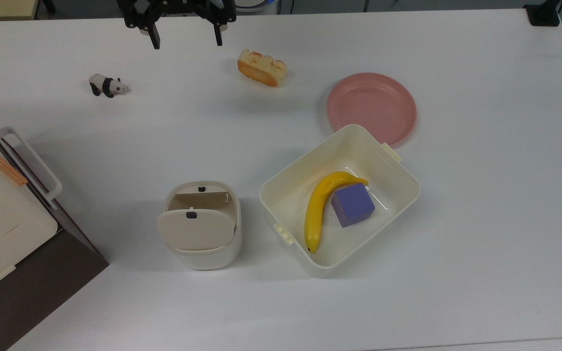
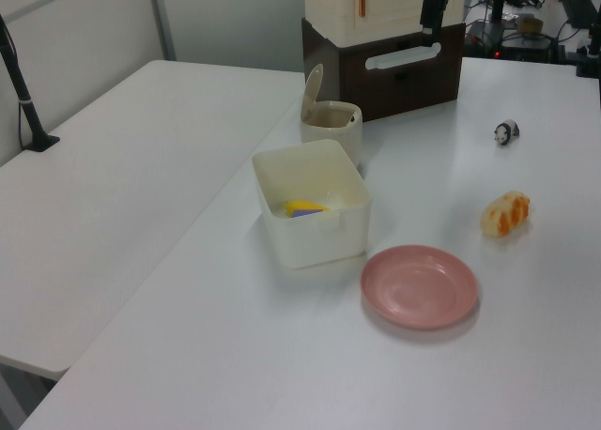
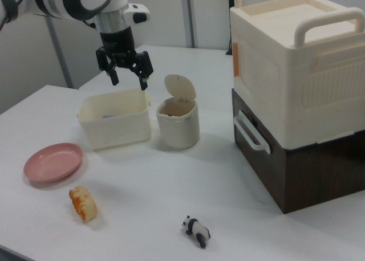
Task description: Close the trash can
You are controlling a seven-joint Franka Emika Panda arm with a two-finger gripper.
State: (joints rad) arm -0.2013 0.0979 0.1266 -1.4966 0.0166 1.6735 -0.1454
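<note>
The gripper [image 1: 187, 40], fingers spread, hangs far from the trash can [image 1: 202, 243] — its lid [image 1: 196, 228] stands open; a hard push could topple it.

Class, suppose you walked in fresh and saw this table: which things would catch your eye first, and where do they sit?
Probably the yellow banana lying beside a purple cube inside the cream tub near the table's middle, with the pink plate just behind it in the top view. To the top view's left of the tub stands the trash can, lid raised. The black gripper hangs above the far table edge, jaws open.
</note>
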